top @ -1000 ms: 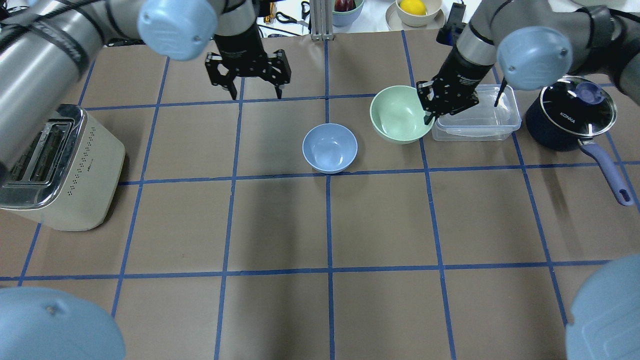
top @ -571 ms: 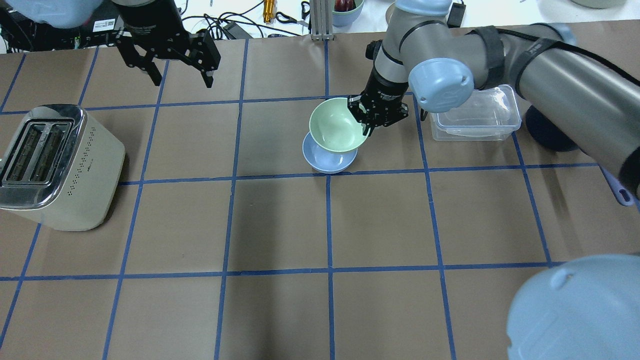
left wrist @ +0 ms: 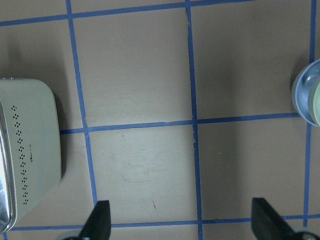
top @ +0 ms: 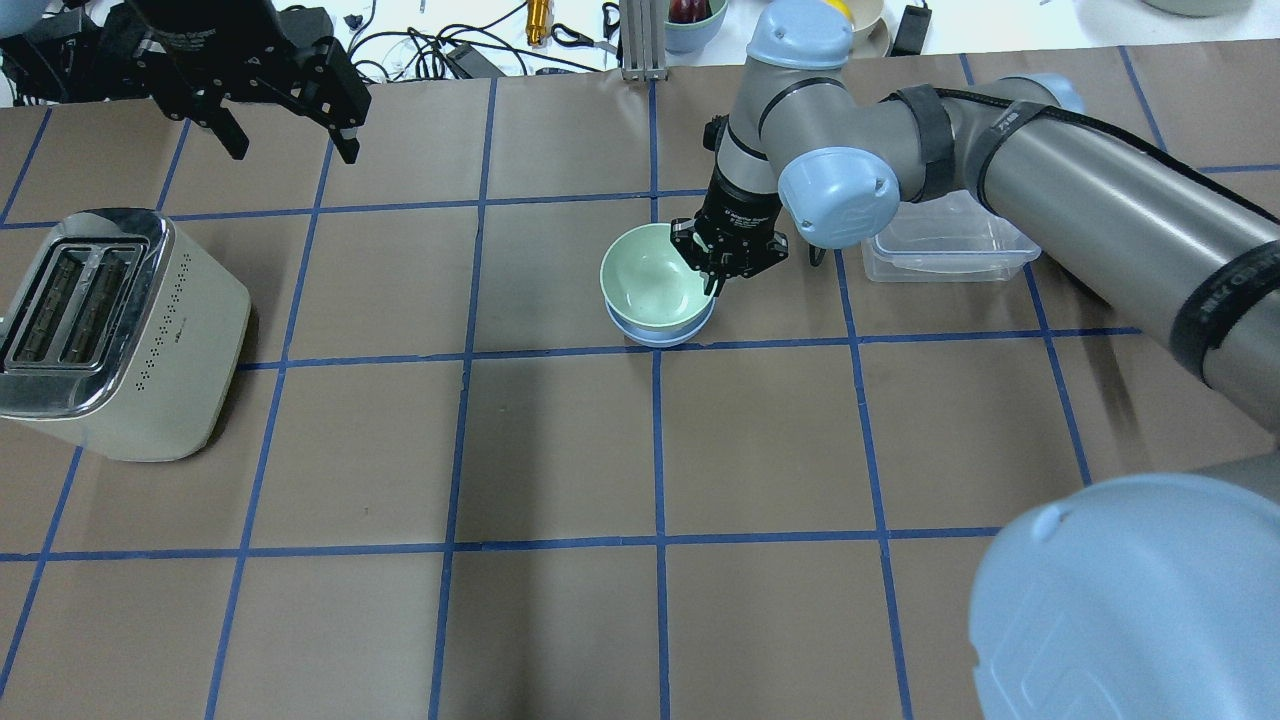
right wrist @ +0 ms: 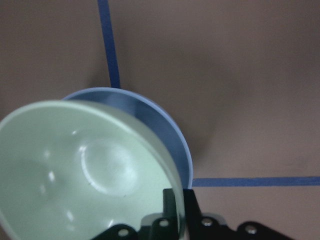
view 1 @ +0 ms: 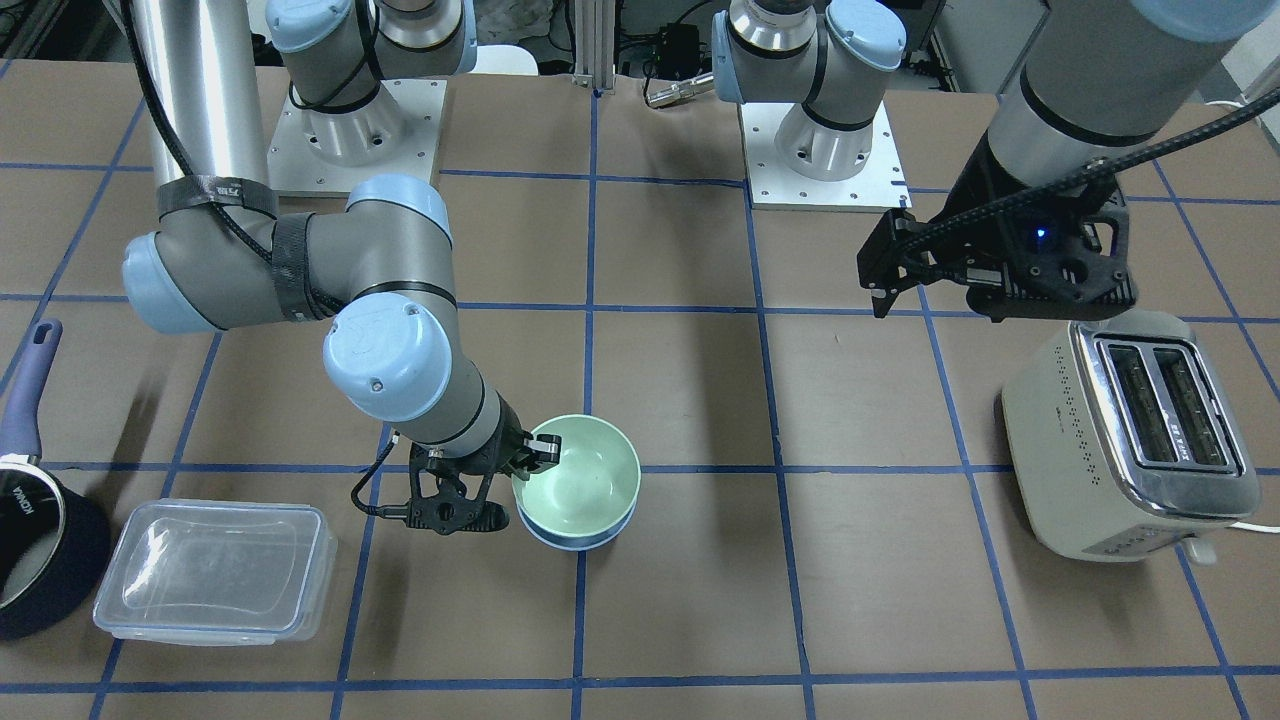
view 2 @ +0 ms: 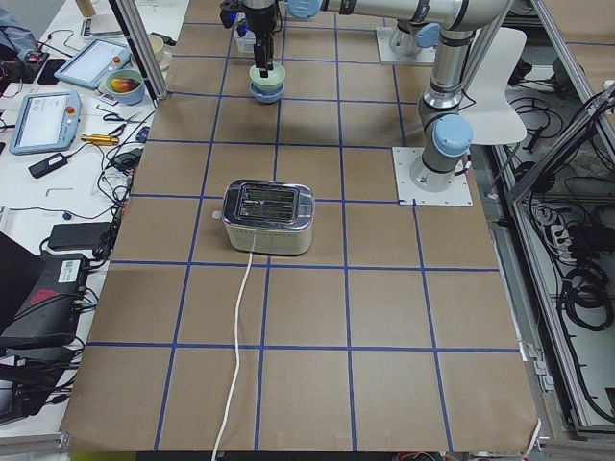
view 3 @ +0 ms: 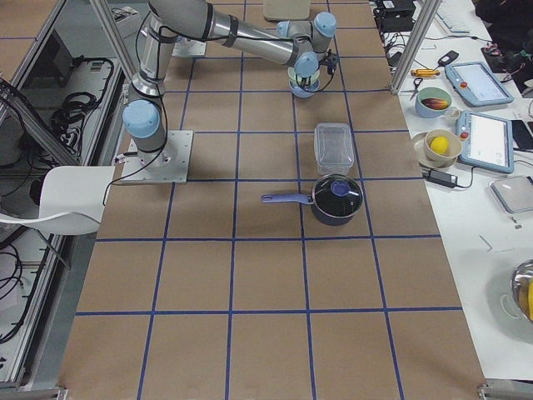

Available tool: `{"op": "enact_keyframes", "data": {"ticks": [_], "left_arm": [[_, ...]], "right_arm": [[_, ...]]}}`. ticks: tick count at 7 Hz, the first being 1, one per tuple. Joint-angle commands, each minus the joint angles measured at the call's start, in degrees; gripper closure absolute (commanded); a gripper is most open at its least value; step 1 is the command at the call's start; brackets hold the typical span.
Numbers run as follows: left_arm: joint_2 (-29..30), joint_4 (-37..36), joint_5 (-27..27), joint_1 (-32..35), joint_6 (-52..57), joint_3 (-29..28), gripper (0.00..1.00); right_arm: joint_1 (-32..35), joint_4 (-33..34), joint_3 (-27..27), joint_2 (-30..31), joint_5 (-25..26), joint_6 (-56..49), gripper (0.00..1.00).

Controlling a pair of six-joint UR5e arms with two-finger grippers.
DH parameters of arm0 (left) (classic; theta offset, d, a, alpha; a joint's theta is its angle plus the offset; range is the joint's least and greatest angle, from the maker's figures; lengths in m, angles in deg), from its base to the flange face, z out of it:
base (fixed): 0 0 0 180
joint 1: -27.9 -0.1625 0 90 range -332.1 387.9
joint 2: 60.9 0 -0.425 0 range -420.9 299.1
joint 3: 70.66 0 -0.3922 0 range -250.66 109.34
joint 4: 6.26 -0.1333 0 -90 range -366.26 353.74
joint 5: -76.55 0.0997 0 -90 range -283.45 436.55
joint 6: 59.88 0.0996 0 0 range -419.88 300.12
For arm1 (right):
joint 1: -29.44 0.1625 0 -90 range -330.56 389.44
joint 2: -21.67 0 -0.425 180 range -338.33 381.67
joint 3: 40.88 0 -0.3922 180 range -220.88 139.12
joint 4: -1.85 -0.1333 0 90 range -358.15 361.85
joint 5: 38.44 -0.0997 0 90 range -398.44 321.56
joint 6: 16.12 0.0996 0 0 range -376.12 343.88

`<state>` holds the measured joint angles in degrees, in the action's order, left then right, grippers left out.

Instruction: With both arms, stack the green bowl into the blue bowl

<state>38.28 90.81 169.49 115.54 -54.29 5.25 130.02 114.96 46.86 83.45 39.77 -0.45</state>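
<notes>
The green bowl (top: 650, 285) has sunk into the blue bowl (top: 660, 340), toward the far edge of the desk (top: 560, 450) — nearly nested. Right jaws still clenched on its rim, left jaws spread, empty — release remains.

Green bowl (top: 650, 280) now inside blue bowl (top: 660, 340)

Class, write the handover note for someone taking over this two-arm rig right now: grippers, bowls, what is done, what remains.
Right gripper: shut on the rim of the green bowl.
Left gripper: open, empty, held high near the toaster.
Bowls: the green bowl sits in the blue bowl, slightly tilted; whether it is fully seated is unclear.
Done: green bowl brought into the blue one.
Left: release the rim, then lift the right arm clear.
</notes>
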Motion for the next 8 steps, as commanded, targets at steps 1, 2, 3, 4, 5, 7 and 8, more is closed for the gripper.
{"op": "enact_keyframes", "data": {"ticks": [1,2,3,4,5,7,8], "left_arm": [[-2.23,-3.52,0.04,0.08,0.21,5.10,0.00],[-2.42,-6.68,0.04,-0.01,0.30,6.42,0.00],[-2.42,-7.59,-0.22,0.07,0.21,6.61,0.00],[-1.72,-7.60,-0.04,0.08,-0.05,7.31,0.00],[-1.72,-8.99,0.04,0.08,-0.05,7.58,0.00],[-2.15,-9.18,-0.13,0.08,-0.05,7.93,0.00],[-1.98,-9.18,-0.22,0.08,-0.14,8.02,0.00]], "right_arm": [[-1.00,0.79,-0.47,1.93,0.28,0.06,0.00],[-1.88,-2.52,-0.47,4.38,0.62,-0.11,0.00],[-4.84,-7.25,-0.21,9.71,4.80,-0.98,0.00],[-8.79,-13.56,0.06,14.90,6.93,-5.69,0.00],[-11.61,-17.45,0.41,19.48,9.83,-11.13,0.00],[-12.34,-22.65,0.41,26.08,11.88,-11.63,0.00],[-12.08,-24.85,0.41,27.33,11.88,-11.54,0.00]]}}
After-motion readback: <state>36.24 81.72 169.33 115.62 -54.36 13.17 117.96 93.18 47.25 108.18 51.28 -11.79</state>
